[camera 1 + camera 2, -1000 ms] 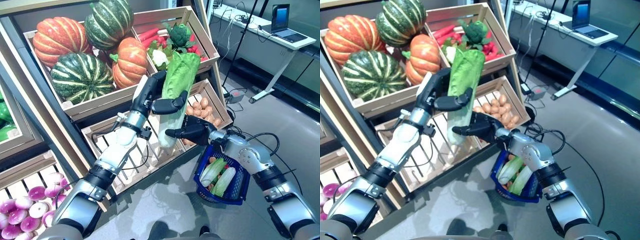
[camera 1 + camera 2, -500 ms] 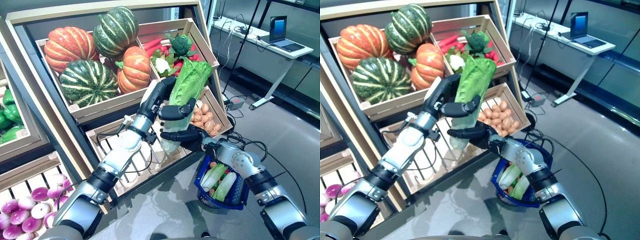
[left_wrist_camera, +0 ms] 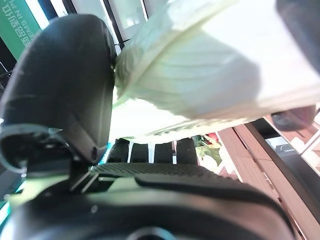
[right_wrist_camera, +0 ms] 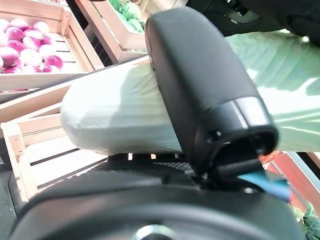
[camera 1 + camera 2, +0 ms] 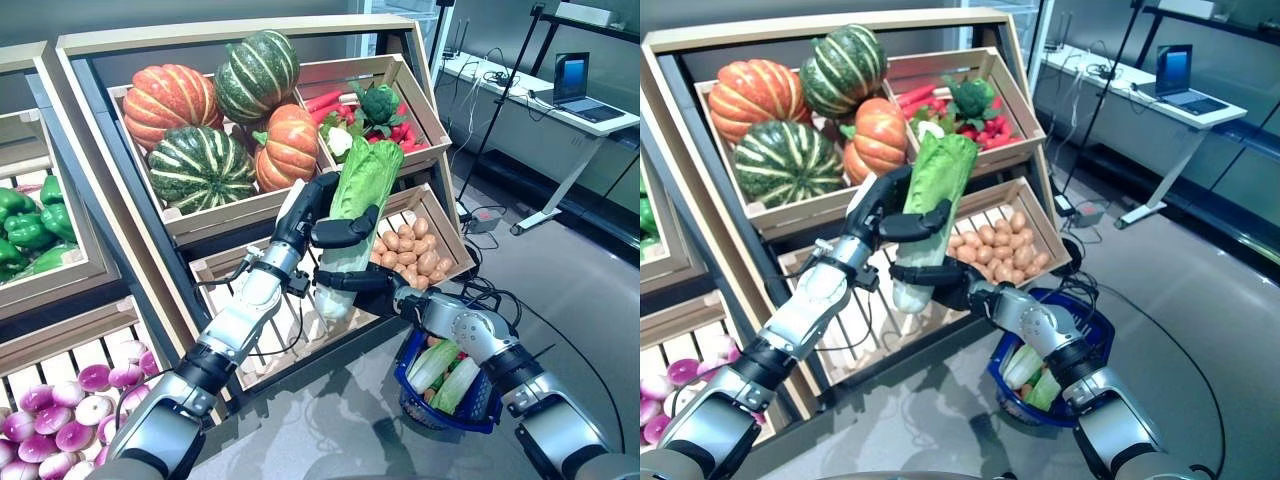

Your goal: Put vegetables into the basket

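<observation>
A long cabbage (image 5: 362,180) with green leaves and a white base is held upright in front of the wooden shelf. My left hand (image 5: 305,205) is shut on its middle, thumb across the front. My right hand (image 5: 365,283) is curled round the white lower end from the right. In the left wrist view the thumb (image 3: 65,90) presses on the pale leaf (image 3: 200,75). In the right wrist view the thumb (image 4: 200,90) lies over the white base (image 4: 110,115). A blue basket (image 5: 480,395) hangs below my right forearm, holding pale green vegetables (image 5: 440,365).
The shelf holds crates of pumpkins (image 5: 220,120), broccoli and red vegetables (image 5: 375,100), potatoes (image 5: 410,250), green peppers (image 5: 30,220) and purple bulbs (image 5: 60,410). A slatted crate (image 5: 250,335) lies behind my left forearm. A desk with a laptop (image 5: 580,85) stands far right.
The whole view has shifted as the camera moved. My right hand has drawn in under the cabbage and curled round its white end. The left hand keeps its hold.
</observation>
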Motion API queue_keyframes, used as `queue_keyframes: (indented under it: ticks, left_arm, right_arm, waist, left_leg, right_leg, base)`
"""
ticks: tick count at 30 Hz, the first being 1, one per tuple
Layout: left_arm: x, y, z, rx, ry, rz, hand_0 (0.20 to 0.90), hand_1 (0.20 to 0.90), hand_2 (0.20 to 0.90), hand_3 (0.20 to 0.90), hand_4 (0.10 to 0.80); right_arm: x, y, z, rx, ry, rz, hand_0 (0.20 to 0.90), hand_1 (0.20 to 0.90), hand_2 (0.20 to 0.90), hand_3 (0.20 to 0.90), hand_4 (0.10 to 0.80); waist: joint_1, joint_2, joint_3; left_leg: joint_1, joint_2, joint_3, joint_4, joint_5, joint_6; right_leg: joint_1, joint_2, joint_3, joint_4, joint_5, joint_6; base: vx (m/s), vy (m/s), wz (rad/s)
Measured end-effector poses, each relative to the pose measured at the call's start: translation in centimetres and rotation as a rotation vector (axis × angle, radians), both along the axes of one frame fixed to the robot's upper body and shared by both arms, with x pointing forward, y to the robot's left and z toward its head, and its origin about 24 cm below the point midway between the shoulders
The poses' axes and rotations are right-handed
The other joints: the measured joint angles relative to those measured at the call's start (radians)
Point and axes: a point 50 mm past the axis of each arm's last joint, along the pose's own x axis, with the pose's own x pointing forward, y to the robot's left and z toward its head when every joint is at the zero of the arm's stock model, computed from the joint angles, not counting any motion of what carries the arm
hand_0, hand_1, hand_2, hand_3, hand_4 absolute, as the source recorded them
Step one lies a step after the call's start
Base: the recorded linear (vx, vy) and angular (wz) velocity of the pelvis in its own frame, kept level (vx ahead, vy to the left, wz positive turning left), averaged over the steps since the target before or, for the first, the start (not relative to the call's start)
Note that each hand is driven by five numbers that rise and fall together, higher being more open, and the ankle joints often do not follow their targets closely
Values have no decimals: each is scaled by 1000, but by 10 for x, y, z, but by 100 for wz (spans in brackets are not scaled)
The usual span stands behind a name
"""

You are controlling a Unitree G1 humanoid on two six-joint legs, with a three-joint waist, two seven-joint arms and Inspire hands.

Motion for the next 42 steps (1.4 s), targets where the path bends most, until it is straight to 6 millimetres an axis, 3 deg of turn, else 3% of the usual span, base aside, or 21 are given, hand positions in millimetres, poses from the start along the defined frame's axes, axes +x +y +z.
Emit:
queue_keyframes:
  ticks: [1,2,3,15,18,22,28,32,38,42]
  left_arm:
    - [0,0,0,0,1,0,300,300,300,300,400]
    - [0,0,0,-1,2,0,493,493,493,493,529]
    - [0,0,0,0,3,1,900,900,900,900,800]
    - [-4,-9,-7,-16,36,-43,900,900,900,900,800]
    - [-8,3,-14,-8,47,-19,900,900,900,900,800]
    - [-15,46,-37,-52,129,131,900,900,900,900,800]
    - [-20,89,-66,-59,247,299,900,900,900,900,800]
    - [-22,99,-78,-71,300,348,900,900,900,900,800]
    - [-30,104,-89,-77,339,368,900,900,900,900,800]
    - [-31,107,-96,-64,366,381,900,900,900,900,800]
  right_arm:
    - [0,0,0,0,0,0,300,300,300,300,400]
    - [0,0,0,0,0,0,300,300,300,300,400]
    - [0,0,0,-1,1,-1,300,300,300,300,400]
    - [3,-14,-10,29,11,-99,300,300,300,300,400]
    - [-3,-36,-28,45,82,-212,300,300,300,300,400]
    - [-16,-96,-61,-10,204,-459,300,300,300,300,400]
    - [-38,-159,-84,-84,307,-709,300,300,300,300,400]
    - [-48,-188,-93,-90,347,-861,300,300,300,300,400]
    - [-78,-235,-111,-314,434,-1014,300,300,300,300,400]
    - [-97,-261,-113,-426,480,-1091,300,300,300,300,400]
  waist:
    - [-1,0,-1]
    - [-3,0,-2]
    - [-5,0,-2]
    - [-8,0,-2]
    - [-7,0,-2]
    - [-6,1,-3]
    - [-7,2,-3]
    - [-5,2,-3]
    - [19,7,-3]
    - [41,17,11]
  left_leg:
    - [0,0,0,0,0,0]
    - [0,0,0,0,0,0]
    - [0,0,1,0,1,0]
    - [7,-2,4,-9,1,0]
    - [8,-2,6,-11,1,0]
    - [9,-3,16,-15,1,0]
    - [10,-4,30,-19,1,0]
    - [10,-5,31,-19,1,0]
    - [3,-5,31,-17,1,0]
    - [-94,-1,26,41,-1,2]
  right_leg:
    - [0,0,0,0,0,0]
    - [0,0,1,0,0,0]
    - [0,0,1,0,1,0]
    - [-6,0,23,0,1,1]
    - [-7,0,24,0,1,1]
    - [-15,0,32,0,2,2]
    - [-28,0,48,0,3,3]
    - [-29,0,49,-1,4,3]
    - [-34,0,50,0,5,3]
    - [-112,-4,45,32,8,-5]
  base:
    - [0,0,0]
    - [0,0,0]
    - [0,0,0]
    - [3,-6,-2]
    - [0,0,0]
    - [26,-11,-6]
    - [18,-39,-7]
    - [45,-47,-1]
    - [-6,-78,0]
    - [-361,-168,3]
